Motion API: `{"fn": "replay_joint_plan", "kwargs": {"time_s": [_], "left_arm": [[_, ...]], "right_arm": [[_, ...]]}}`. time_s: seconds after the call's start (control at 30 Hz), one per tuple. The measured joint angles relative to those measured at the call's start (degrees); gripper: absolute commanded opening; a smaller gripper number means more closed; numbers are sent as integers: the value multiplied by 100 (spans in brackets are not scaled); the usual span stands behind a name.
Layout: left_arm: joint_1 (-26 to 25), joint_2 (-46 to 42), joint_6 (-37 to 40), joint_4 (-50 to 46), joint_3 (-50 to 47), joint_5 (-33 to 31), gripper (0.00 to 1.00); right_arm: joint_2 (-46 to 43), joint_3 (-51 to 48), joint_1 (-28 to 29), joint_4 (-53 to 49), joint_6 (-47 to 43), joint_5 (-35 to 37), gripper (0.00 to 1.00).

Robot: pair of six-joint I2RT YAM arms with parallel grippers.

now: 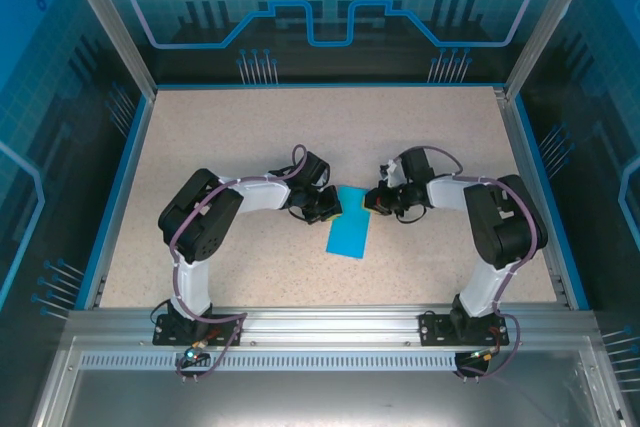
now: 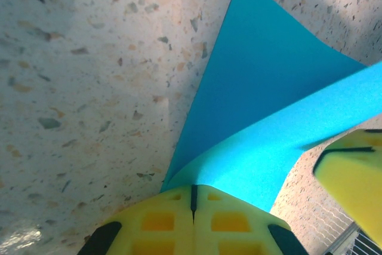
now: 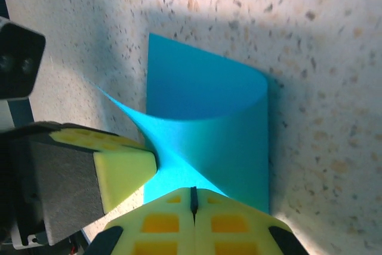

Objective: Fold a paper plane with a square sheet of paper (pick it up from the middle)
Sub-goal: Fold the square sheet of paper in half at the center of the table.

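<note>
Top external view is showing the square sheet of paper (image 1: 350, 234) lying on the speckled table (image 1: 250, 137) between the arms. Left gripper (image 2: 193, 198) and right gripper (image 3: 193, 197) are each clamping its curling far end. It is looking light, floppy and easily creased, so gentle edge pinches are probably suiting it best.

Top view: you get bright, even overhead light. The arms cast only soft shadows on the speckled table (image 1: 250, 137), and the frame posts lean outward toward the edges. Left wrist view: the yellow finger pads (image 2: 161, 225) are out of focus, and the table is partly shadowed at the upper right. Right wrist view: a broad soft shadow lies beyond the curled square sheet of paper (image 3: 209, 88).
</note>
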Motion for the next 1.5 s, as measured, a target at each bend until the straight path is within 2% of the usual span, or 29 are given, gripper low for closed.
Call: {"fn": "replay_joint_plan", "kwargs": {"time_s": [0.2, 0.7, 0.93, 1.5], "left_arm": [[0, 7, 4, -24, 17, 2, 0], [0, 33, 26, -59, 59, 4, 0], [0, 33, 111, -63, 59, 7, 0], [-2, 42, 127, -66, 70, 11, 0]], "right_arm": [[348, 4, -92, 46, 4, 42, 2], [216, 343, -144, -262, 33, 66, 3], [581, 402, -205, -173, 48, 83, 2], [629, 844, -422, -442, 42, 85, 1]]}}
